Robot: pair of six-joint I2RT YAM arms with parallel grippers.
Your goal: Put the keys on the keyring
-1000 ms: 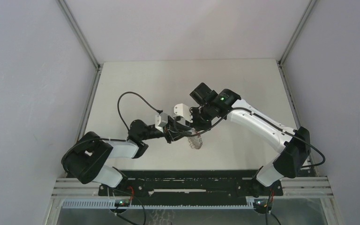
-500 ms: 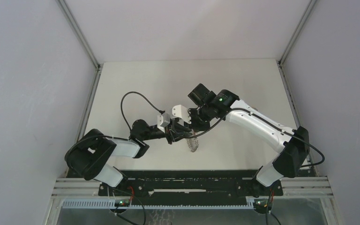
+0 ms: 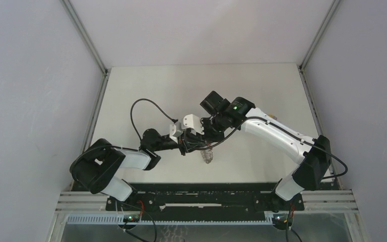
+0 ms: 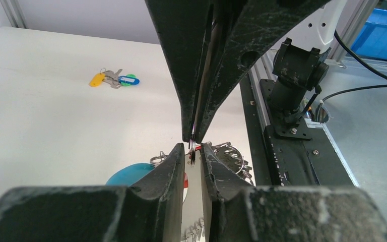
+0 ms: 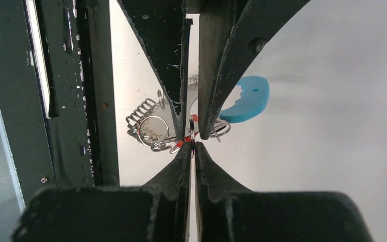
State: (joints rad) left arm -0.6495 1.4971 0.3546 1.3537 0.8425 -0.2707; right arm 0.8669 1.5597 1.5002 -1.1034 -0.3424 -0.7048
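Two black grippers meet tip to tip above the white bench (image 3: 171, 85), nearer its front edge. The right gripper (image 5: 191, 147) is pressed together, pinching a thin wire of the dangling silvery chain keyring (image 3: 208, 155) with its blue plastic segment. The left gripper (image 4: 192, 150) is narrowly parted around that wire; whether it grips is unclear. Yellow- and blue-headed metal keys (image 4: 113, 78) lie close together on the bench.

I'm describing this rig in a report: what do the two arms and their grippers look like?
The left arm and right arm match: white links, black joints, black cables looping alongside. A green light glows near the right wrist. The fingers are black, tapered, scuffed wedges.
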